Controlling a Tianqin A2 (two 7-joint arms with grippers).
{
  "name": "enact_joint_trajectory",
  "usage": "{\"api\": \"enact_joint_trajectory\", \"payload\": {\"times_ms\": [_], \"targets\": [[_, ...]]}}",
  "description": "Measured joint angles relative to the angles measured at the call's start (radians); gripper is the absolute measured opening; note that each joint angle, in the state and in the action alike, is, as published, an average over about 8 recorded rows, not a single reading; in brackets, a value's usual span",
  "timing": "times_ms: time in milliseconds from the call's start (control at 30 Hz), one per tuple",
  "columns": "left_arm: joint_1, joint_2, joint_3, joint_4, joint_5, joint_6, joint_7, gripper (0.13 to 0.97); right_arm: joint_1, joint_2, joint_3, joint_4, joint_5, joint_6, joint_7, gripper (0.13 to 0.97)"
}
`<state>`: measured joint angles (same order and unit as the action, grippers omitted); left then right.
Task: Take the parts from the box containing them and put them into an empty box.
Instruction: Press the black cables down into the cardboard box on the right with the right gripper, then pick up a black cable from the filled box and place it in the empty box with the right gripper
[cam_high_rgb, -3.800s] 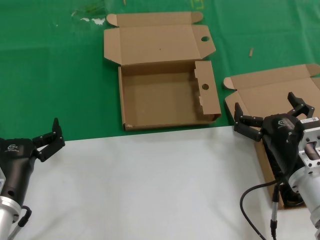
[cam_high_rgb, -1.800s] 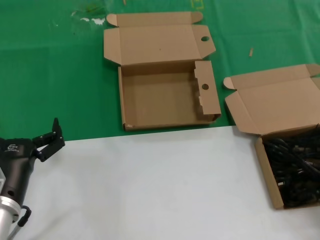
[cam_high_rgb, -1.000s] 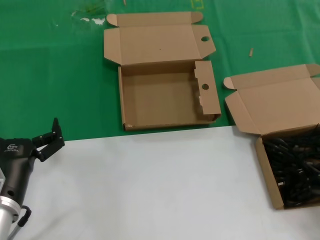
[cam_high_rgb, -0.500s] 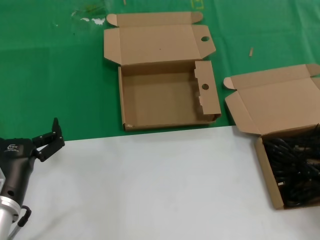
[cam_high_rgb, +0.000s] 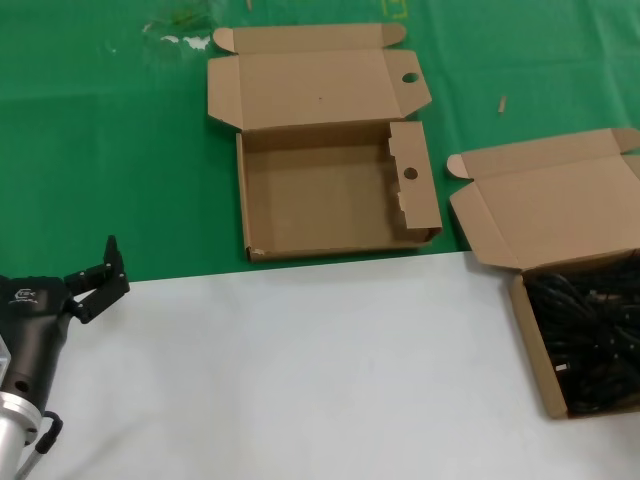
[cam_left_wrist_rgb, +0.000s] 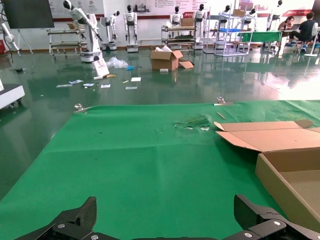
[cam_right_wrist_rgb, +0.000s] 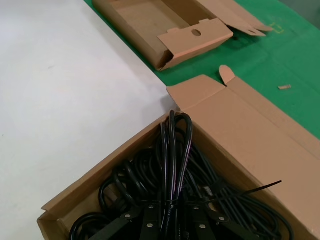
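Pick-up step: right gripper (cam_right_wrist_rgb: 167, 222) clamped on a cord (cam_right_wrist_rgb: 175, 150) inside full box (cam_high_rgb: 530, 330) — next, lift toward empty box (cam_high_rgb: 262, 215) at 10 o'clock. Left gripper (cam_high_rgb: 100, 275) parked, spread wide.

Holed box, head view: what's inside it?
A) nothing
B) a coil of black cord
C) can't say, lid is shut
A: the holed box lies open on the green mat with a bare cardboard floor, while the black cords sit in the plain box on the right.
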<state>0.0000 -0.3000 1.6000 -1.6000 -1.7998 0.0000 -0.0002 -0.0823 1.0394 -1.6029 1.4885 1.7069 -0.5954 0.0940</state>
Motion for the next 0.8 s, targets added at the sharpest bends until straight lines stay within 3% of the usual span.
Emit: {"api": "enact_joint_trajectory", "payload": {"times_ms": [467, 633, 800], "targets": [[0.0, 0.0, 0.0, 0.0, 0.0, 0.0, 0.0, 0.966, -0.044, 0.074, 0.118, 0.178, 0.008, 0.042, 0.117, 0.203], [0.0, 0.0, 0.0, 0.0, 0.0, 0.0, 0.0, 0.966, 0.083, 0.018, 0.048, 0.233, -0.059, 0.013, 0.175, 0.203], [0.0, 0.0, 0.0, 0.0, 0.0, 0.0, 0.0, 0.966, 0.283, -0.146, -0.062, 0.217, -0.168, -0.113, 0.172, 0.203]]}}
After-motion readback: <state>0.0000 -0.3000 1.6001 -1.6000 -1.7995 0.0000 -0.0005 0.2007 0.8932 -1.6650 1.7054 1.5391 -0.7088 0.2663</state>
